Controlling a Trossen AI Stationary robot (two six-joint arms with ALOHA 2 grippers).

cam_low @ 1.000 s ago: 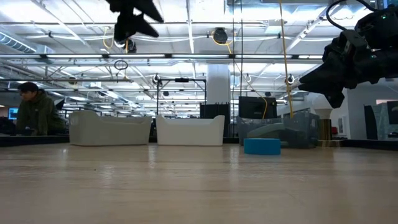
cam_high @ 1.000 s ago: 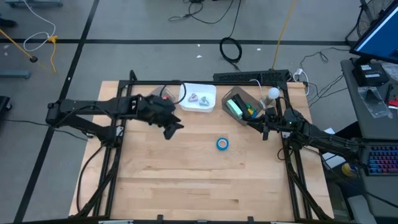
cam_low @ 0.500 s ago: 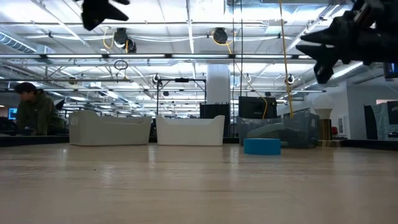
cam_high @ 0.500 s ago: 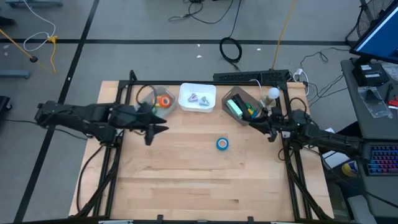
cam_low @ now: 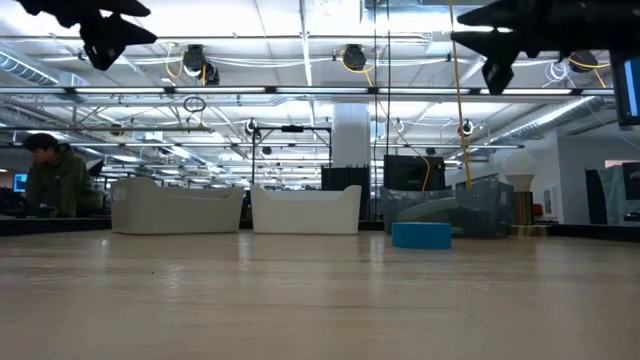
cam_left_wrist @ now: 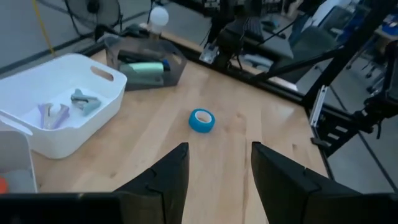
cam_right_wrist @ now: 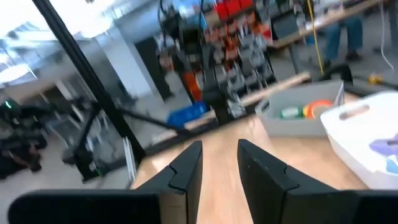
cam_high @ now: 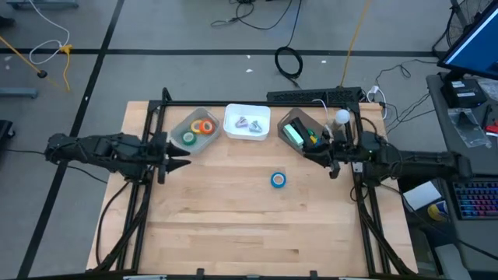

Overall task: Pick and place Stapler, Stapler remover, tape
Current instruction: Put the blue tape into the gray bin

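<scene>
Lying flat under everything, a pale wooden tabletop (cam_high: 233,225), edged at the back and sides by a black metal frame (cam_high: 257,103). Sitting in a row along the far edge: a clear bin (cam_high: 180,124), a white handled tray (cam_high: 232,126) and a smoky grey bin (cam_high: 294,120), with what is possibly a small white lamp or bulb (cam_high: 341,117) standing just beside the grey one. Sitting beyond the table in the low view, a person in a dark jacket (cam_low: 55,178); coiling on the grey floor behind, a black cable (cam_high: 289,61).
</scene>
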